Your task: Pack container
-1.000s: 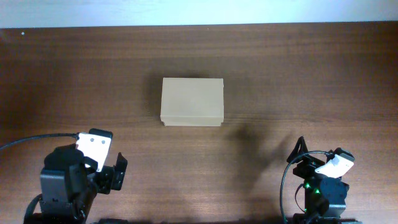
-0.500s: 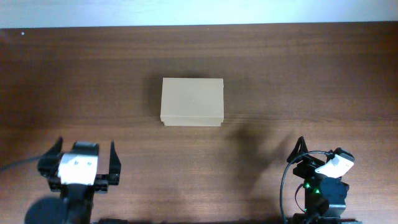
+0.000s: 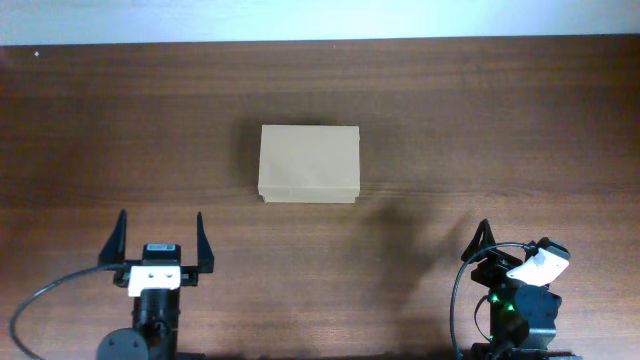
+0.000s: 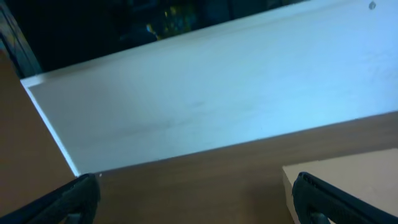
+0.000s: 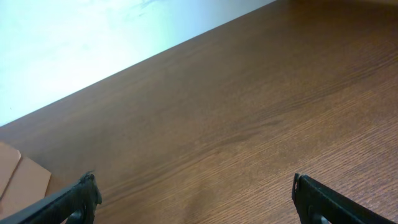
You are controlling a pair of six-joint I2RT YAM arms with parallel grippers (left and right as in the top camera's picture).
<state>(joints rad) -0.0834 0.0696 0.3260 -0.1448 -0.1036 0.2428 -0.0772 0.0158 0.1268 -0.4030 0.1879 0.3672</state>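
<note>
The container [image 3: 308,163] is a tan cardboard box with its lid down, lying flat at the table's middle. My left gripper [image 3: 158,242] is at the near left, pointing toward the far edge, open and empty, well short of the box. In the left wrist view its jaws [image 4: 199,205] are spread wide, with a corner of the box [image 4: 348,180] by the right finger. My right gripper [image 3: 505,262] rests folded at the near right. Its jaws [image 5: 196,202] are open and empty over bare wood, with a corner of the box [image 5: 18,180] at the far left.
The dark wooden table [image 3: 480,120] ends at a pale wall or floor strip [image 3: 320,18] along the far edge. No other objects show on the table.
My left arm has swung from a turned, tucked pose to face straight ahead, jaws spread toward the far edge. The box and the right arm have not moved.
</note>
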